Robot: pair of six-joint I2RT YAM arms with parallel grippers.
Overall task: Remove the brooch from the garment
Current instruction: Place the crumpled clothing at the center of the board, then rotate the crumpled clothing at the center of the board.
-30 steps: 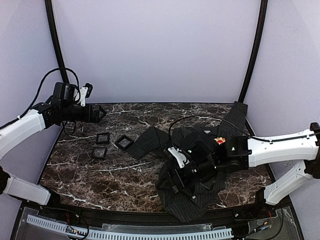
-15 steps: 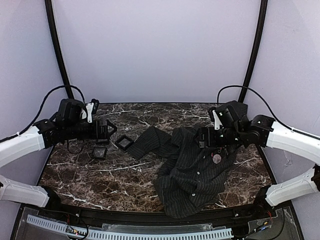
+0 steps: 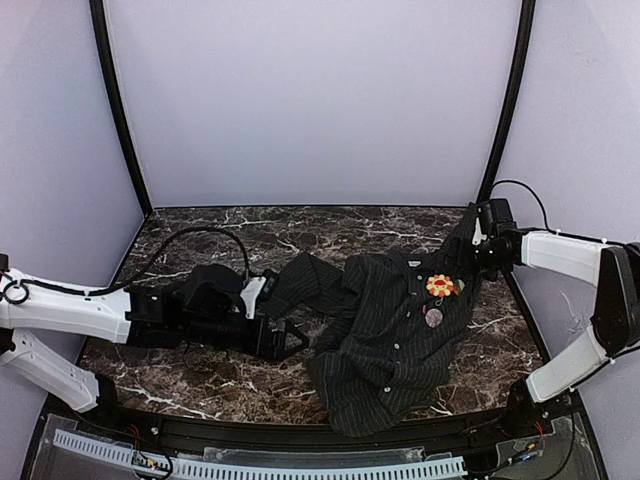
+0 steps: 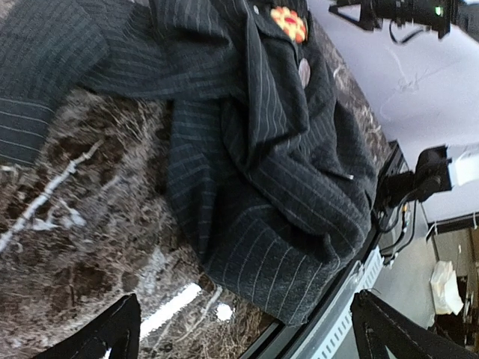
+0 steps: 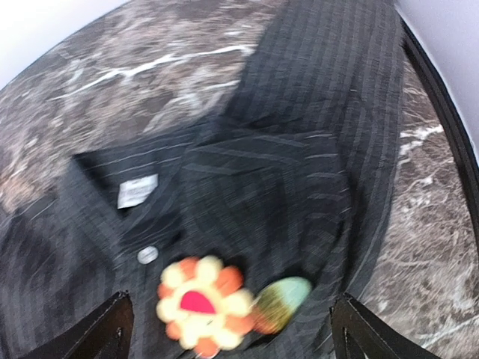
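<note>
Though apart, brooch (image 5: 200, 305) before right hand (image 5: 234, 330).

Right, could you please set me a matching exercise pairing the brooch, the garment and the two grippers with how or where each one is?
1 brooch
2 garment
3 left gripper
4 right gripper

A dark, pinstriped, crumpled
B open, near the back right corner
C orange and cream, on the garment's chest
D open, low, left of the garment

Pairs: 1-C, 2-A, 3-D, 4-B

White arm shells (image 3: 70, 312); black joints (image 3: 215, 290), cables (image 3: 205, 230), left hand (image 3: 293, 340).
</note>
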